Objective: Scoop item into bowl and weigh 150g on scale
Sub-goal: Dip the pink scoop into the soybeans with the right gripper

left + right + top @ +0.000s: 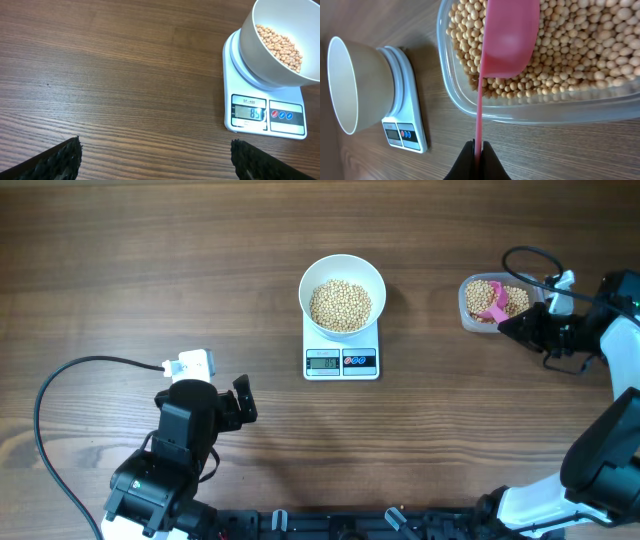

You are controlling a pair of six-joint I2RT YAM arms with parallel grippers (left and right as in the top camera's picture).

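Far left, low on the wooden tabletop [120, 260]: left arm, with a black cable [45, 405] looping out from it toward the edge. Left pincer [243, 402] spread to full width, pinching nothing. 2 dark fingertips [62, 159] at the bottom corners of the left wrist view, only bare wood grain between them. Well apart from the scale, which lies up and to the right in that view.

Centre: scale [342, 360], flat, white and square, resting on the tabletop. Display [248, 113] and 3 small buttons along its front edge. Display lit, apparently 85, though with glare over the last digit. On top of the scale, upright and centred: bowl [307, 280], white, round and deep, about as wide as the scale's platform. Inside the bowl: beans [341, 305], a tan heap covering the bottom, well below the rim.

Right: clear plastic tub [464, 302] on the tabletop, well apart from the scale, holding more beans in a thick layer. In the tub: pink scoop [510, 45], cup low over the beans, touching or not unclear, thin handle reaching out over the tub's rim. Contents of the cup not visible in either view. Right pincer [477, 152] pressed together on the end of that handle, pinching the scoop just outside the tub wall. Behind it, right arm coming in from the right edge, another black cable arching above the tub.
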